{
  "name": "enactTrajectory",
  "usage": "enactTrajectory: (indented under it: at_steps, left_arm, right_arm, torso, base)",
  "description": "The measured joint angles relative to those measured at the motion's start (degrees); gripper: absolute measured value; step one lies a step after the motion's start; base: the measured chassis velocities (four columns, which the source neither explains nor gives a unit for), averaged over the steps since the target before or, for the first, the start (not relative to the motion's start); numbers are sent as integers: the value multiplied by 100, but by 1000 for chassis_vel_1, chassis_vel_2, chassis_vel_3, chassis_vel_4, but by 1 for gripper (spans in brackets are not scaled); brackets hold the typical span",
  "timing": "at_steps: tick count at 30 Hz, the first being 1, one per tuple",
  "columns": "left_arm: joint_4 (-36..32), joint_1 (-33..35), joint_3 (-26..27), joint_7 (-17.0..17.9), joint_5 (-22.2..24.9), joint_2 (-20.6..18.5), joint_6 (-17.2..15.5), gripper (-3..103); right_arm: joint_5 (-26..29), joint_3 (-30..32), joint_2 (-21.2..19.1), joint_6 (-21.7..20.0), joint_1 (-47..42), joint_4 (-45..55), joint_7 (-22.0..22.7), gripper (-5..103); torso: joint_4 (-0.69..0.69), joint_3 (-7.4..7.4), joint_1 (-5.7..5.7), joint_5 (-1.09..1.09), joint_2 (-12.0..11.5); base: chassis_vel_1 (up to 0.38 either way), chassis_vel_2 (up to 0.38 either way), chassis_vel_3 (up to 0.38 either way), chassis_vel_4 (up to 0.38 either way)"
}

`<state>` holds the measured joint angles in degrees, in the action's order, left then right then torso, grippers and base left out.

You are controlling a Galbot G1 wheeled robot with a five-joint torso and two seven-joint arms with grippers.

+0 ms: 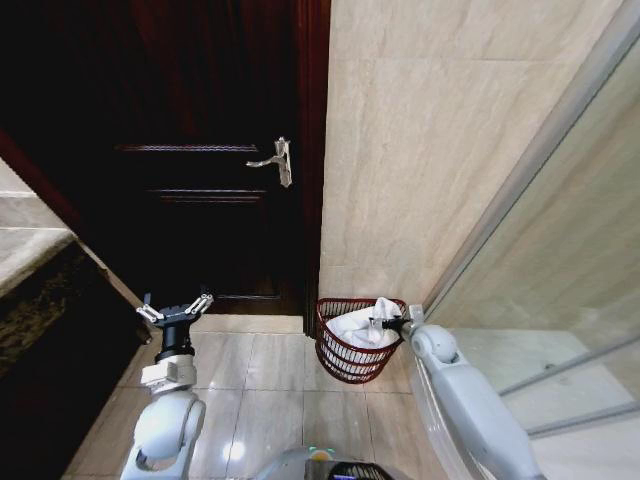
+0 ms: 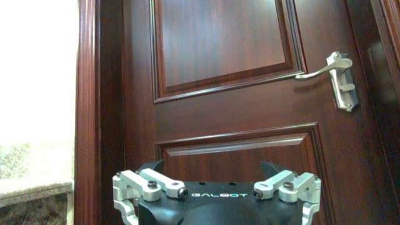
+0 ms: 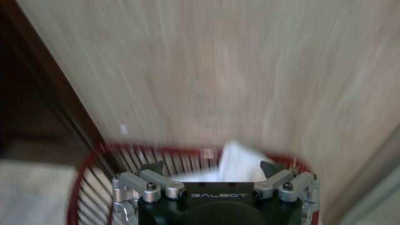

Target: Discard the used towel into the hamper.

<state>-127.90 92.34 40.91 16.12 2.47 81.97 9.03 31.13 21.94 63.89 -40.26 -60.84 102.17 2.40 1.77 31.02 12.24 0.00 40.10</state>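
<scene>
Standing on the tiled floor against the beige wall, one dark reddish-brown wire hamper with tapered sides holds one white towel, a corner peaking above the rim. One right gripper hangs just over the towel; its fingers are apart. One left gripper, fingers spread, faces the dark wooden door with one silver lever handle

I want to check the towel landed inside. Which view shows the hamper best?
The head view: the whole hamper shows against the wall, white towel in it, right gripper over its rim. The right wrist view gives a blurred rim; the left wrist view faces the door.
</scene>
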Motion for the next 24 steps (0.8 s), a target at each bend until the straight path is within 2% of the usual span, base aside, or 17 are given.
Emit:
enactTrajectory:
  at_steps: [2,3,6,7,8,10,11,12,14,15,18,24]
  left_arm:
    - [-1,1,-22,2,3,13,0,100]
    - [-1,1,-22,2,3,13,0,100]
    - [-1,-6,-128,18,5,30,-27,100]
    - [-1,-6,-128,18,5,30,-27,100]
    - [-2,-6,-171,18,16,29,-56,100]
    - [-11,8,-276,-31,108,-13,-154,100]
    - [-11,8,-276,-31,108,-13,-154,100]
    - [-9,7,-337,-36,213,-67,-190,100]
    - [18,3,-423,-51,427,-179,-261,100]
    - [18,3,-423,-51,427,-179,-261,100]
    - [123,-19,-455,-89,576,-308,-274,100]
    - [367,3,-507,-210,646,-506,-118,100]
  right_arm:
    - [-7,343,-35,628,-428,667,-113,100]
    - [-7,343,-35,628,-428,667,-113,100]
    - [-84,724,-37,1988,-972,1054,-621,100]
    - [-84,724,-37,1988,-972,1054,-621,100]
    - [-135,788,-26,2412,-1094,1087,-700,100]
    - [-517,860,55,3323,-1314,1101,-652,100]
    - [-517,860,55,3323,-1314,1101,-652,100]
    - [-789,891,116,3759,-1422,1090,-617,100]
    - [-1238,953,250,4263,-1641,1095,-499,100]
    - [-1238,953,250,4263,-1641,1095,-499,100]
    - [-1577,1036,467,4371,-1989,1226,-29,100]
    - [-1790,1258,790,4390,-2367,1414,135,100]
  torso:
    - [1,-1,0,0,0]
    - [1,-1,0,0,0]
    - [-1,0,0,0,0]
    - [-1,0,0,0,0]
    - [-2,-1,0,0,0]
    - [0,0,0,1,0]
    - [0,0,0,1,0]
    - [0,0,0,2,0]
    - [0,0,0,0,0]
    - [0,0,0,0,0]
    - [0,0,0,0,0]
    - [-1,0,0,0,0]
  base:
    - [0,0,0,0]
    - [0,0,0,0]
    - [0,0,0,0]
    - [0,0,0,0]
    - [0,0,0,0]
    - [0,0,0,0]
    - [0,0,0,0]
    - [0,0,0,0]
    - [0,0,0,0]
    - [0,0,0,0]
    - [0,0,0,0]
    - [0,0,0,0]
